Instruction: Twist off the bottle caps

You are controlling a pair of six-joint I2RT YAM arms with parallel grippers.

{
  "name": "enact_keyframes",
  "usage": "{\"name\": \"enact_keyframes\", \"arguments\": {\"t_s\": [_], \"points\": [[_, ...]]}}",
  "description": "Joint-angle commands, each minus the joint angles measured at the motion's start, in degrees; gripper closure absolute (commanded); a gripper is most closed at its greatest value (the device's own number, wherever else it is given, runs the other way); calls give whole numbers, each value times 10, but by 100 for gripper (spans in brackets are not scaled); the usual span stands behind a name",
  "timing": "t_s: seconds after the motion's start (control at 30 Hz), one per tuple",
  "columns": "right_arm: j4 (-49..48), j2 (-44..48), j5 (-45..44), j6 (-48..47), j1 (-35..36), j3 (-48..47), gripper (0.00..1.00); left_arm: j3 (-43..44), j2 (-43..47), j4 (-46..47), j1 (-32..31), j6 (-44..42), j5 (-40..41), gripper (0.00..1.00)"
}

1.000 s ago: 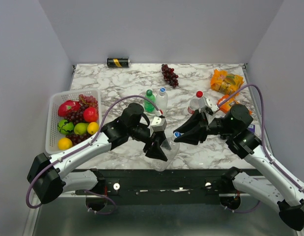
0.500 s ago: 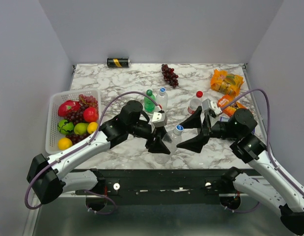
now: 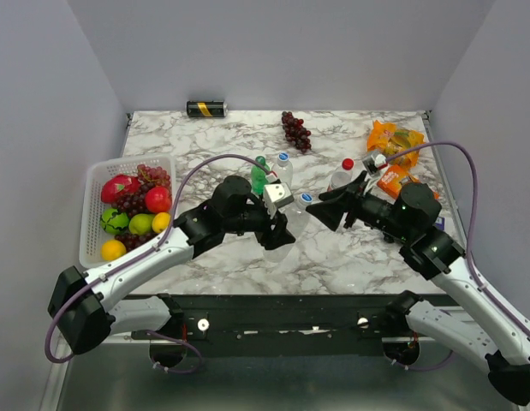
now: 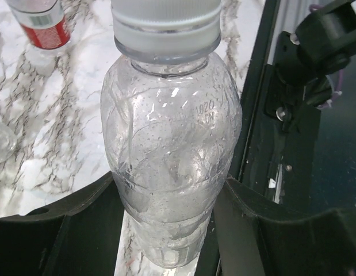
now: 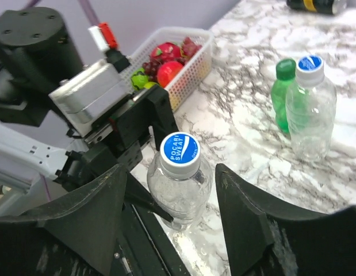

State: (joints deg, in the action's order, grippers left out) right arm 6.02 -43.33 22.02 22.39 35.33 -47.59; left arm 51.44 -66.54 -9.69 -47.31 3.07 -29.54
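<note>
My left gripper [image 3: 280,229] is shut on a clear bottle [image 3: 292,216] and holds it tilted, its blue-and-white cap [image 3: 306,199] toward the right arm. In the left wrist view the bottle [image 4: 169,144] fills the space between the fingers [image 4: 85,230]. My right gripper [image 3: 327,211] is open. In the right wrist view its fingers [image 5: 91,213] stand either side of the capped bottle [image 5: 179,154] without touching it. A green bottle [image 3: 260,175], a clear bottle [image 3: 282,171] and a red-capped bottle with a red label [image 3: 341,176] stand behind.
A white basket [image 3: 92,214] of fruit stands at the left. A black-and-gold can [image 3: 206,109] lies at the back. Dark grapes [image 3: 296,130] lie in the back middle, and orange snack bags [image 3: 393,141] at the back right. The table's front edge lies some way in front of both grippers.
My left gripper carried the clear bottle up from the front edge toward the table's middle. My right gripper pulled back and opened wide, then turned and came back to the cap.
</note>
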Motion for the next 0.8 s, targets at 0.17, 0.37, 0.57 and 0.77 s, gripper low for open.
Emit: {"name": "enact_keyframes", "arguments": {"t_s": [0.17,0.37,0.57,0.77], "points": [[-31,-40,-41,57,11,1,33,10,-17,-12,-8,16,98,63],[-40,-61,-27,63,13,0,33,12,-21,-15,-9,13,103,63],[-29,-74,-43,60,15,-2,34,11,-21,-16,-11,13,113,63],[-45,-78,-25,67,19,0,35,12,-27,-18,-16,11,115,63]]}}
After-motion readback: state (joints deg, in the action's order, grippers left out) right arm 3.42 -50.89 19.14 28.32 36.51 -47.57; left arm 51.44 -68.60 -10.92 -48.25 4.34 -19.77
